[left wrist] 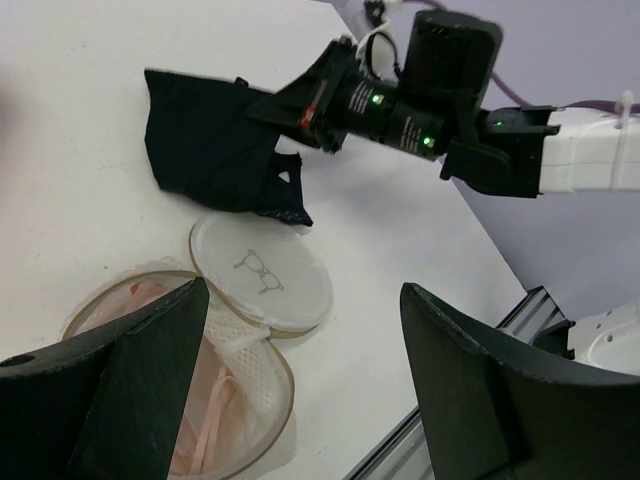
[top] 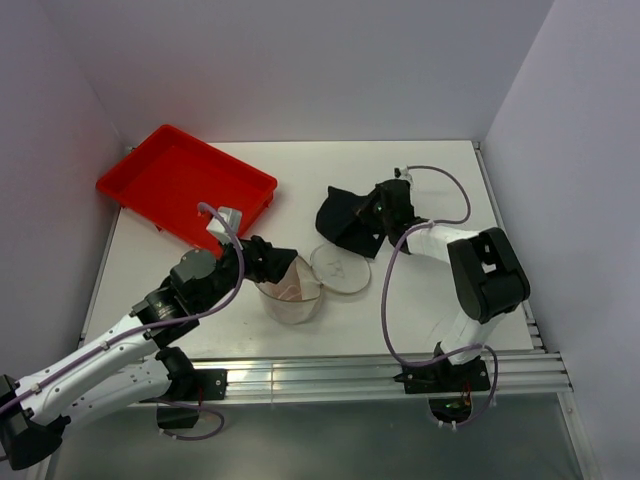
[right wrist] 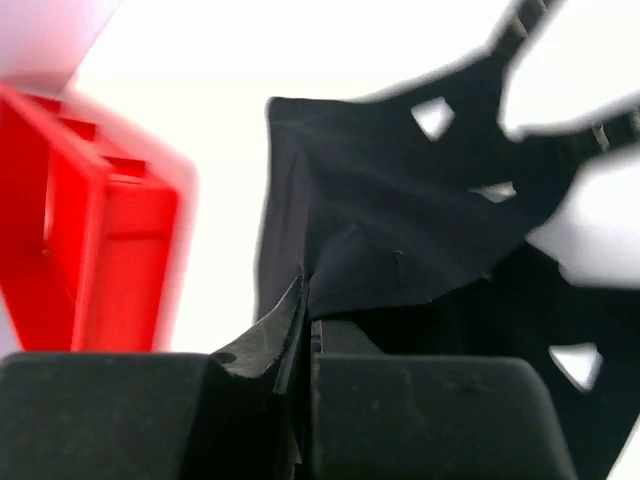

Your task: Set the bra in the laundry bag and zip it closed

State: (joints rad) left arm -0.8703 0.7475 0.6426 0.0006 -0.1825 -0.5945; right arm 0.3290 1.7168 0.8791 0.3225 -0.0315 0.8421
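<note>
Tray far left; bra behind laundry bag, right of tray.

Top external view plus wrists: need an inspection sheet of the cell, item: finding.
Surface: white table, nothing spilled that I can see.
Job's things: laundry bag open, its round lid flapped aside on the table; pinkish fabric shows inside. Black bra is outside the bag, on its far side.
Clutter: red tray at the far left corner.
Grippers: left gripper open, high above the bag; right gripper shut on the bra's edge.
Cables: purple cables loop free off both arms, clear of bag and bra.
Surroundings: pale walls on three sides; metal rail along the near edge.
</note>
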